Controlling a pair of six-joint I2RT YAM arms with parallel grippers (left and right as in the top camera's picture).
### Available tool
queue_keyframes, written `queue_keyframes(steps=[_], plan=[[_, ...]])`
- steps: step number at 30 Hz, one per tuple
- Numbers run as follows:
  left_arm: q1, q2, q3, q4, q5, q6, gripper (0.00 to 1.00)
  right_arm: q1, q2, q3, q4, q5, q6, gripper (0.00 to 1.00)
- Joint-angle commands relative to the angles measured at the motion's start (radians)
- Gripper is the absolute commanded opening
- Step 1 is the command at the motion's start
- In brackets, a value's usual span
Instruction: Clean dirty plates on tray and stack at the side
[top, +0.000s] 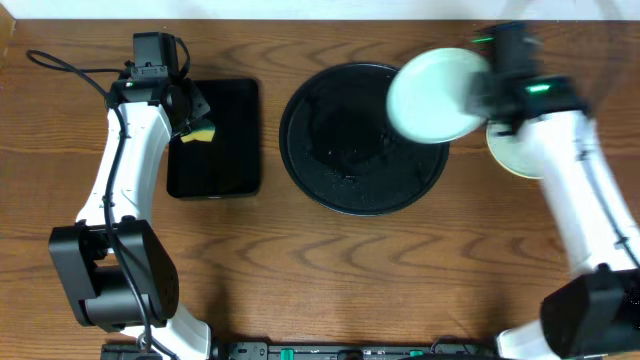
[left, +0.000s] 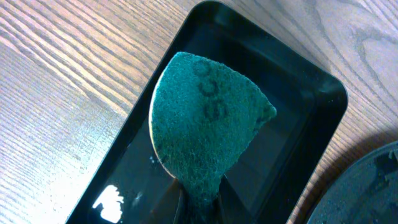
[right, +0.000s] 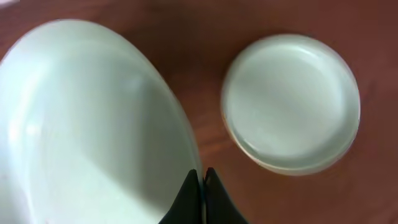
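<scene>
A: Leftmost?
B: Left gripper (left: 198, 202) clamped on a sponge (left: 205, 118), over the small tray (top: 225, 175).
A: And rightward?
B: Right gripper (right: 200, 180) pinches a plate (top: 435, 95) by its rim, above the tray's (top: 335, 160) right edge. A second plate (right: 291, 102) lies on the table beside it.

Overhead looks straight down (whole table (top: 330, 255)), wrist views close

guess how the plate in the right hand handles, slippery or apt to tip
The plate looks glossy, so probably slippery. The right hand pinches only its rim, so it may pivot. It holds its shape, so likely stiff.
</scene>
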Motion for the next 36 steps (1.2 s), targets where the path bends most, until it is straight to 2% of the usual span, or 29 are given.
queue_keyframes(steps=[1,5,9,20,21,23,24,29,36], plan=[[0.002,0.009,-0.002,0.0,-0.003,-0.005,0.08,-0.184,-0.017,0.002,-0.06,-0.223,0.143,0.01],[0.001,0.009,-0.002,0.004,-0.003,-0.005,0.08,-0.357,-0.016,-0.04,-0.114,-0.187,0.143,0.01],[0.001,0.009,-0.002,0.003,-0.003,-0.005,0.08,-0.461,-0.016,-0.138,-0.035,-0.186,0.144,0.01],[0.001,0.009,-0.002,-0.001,-0.003,-0.005,0.08,-0.502,-0.014,-0.44,0.345,-0.164,0.19,0.02],[0.001,0.009,-0.002,-0.001,-0.003,-0.005,0.08,-0.502,-0.013,-0.452,0.366,-0.193,0.167,0.08],[0.001,0.009,-0.002,-0.001,-0.003,-0.005,0.08,-0.498,-0.006,-0.458,0.383,-0.239,0.127,0.4],[0.001,0.009,-0.002,-0.001,-0.003,-0.005,0.08,-0.495,-0.006,-0.458,0.387,-0.248,0.113,0.48],[0.001,0.01,-0.003,-0.002,-0.003,-0.005,0.08,-0.465,-0.006,-0.427,0.383,-0.34,-0.002,0.57],[0.001,0.01,-0.007,-0.001,-0.003,-0.005,0.08,-0.331,-0.007,-0.233,0.217,-0.454,-0.077,0.66]])
